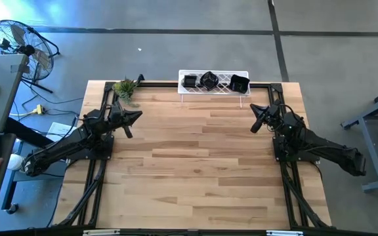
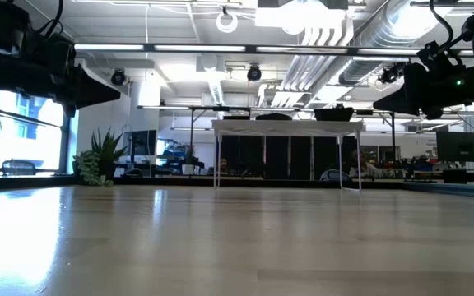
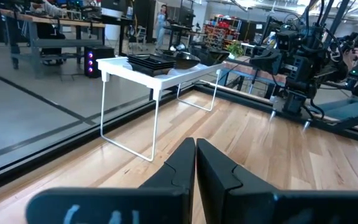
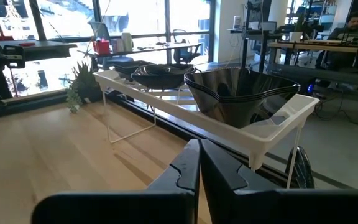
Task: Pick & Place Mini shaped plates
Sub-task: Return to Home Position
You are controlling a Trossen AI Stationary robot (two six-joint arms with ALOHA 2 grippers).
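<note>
We see pale wood tabletop (image 1: 195, 164), left gripper (image 3: 195, 144) and right gripper (image 4: 199, 145) both pinched shut, mini shaped plates (image 1: 209, 80) on white rack (image 1: 225, 73) (far edge), bright workshop (image 2: 179, 90) beyond.

Found no legible text, label, brand, number or sign anywhere. Noted only faint pale strokes on the dark body of the left gripper (image 3: 195, 143), just behind its fingers, too blurred to read.
</note>
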